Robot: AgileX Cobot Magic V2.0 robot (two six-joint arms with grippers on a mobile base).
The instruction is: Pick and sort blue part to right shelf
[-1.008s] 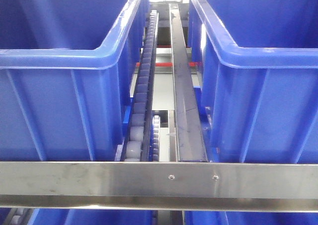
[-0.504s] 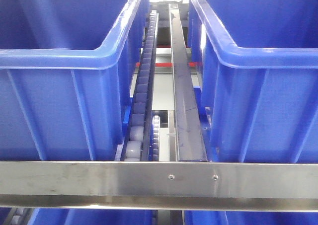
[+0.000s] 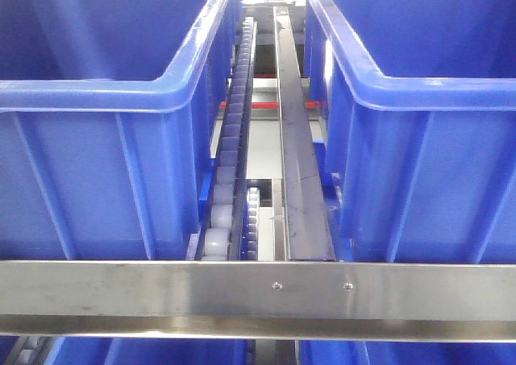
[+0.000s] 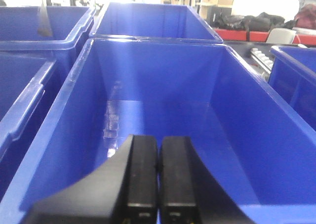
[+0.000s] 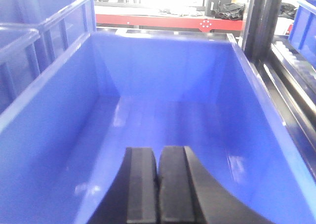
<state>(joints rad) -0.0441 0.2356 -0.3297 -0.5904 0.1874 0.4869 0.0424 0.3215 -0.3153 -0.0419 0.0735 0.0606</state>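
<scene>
Both grippers hang over blue bins on the right shelf (image 3: pixel 258 288)
Left gripper (image 4: pixel 158 172) and right gripper (image 5: pixel 158 184) have fingers pressed together, holding nothing; the blue part appears in no view

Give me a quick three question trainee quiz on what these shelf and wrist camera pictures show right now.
1. True or false: the left gripper holds the blue part.
2. How many screws show on the front rail? A one, B two, C four.
3. Fill in: the right gripper points into a blue ____.

Key: 1 false, its jaws are shut with nothing between them; 2 B; 3 bin.
</scene>
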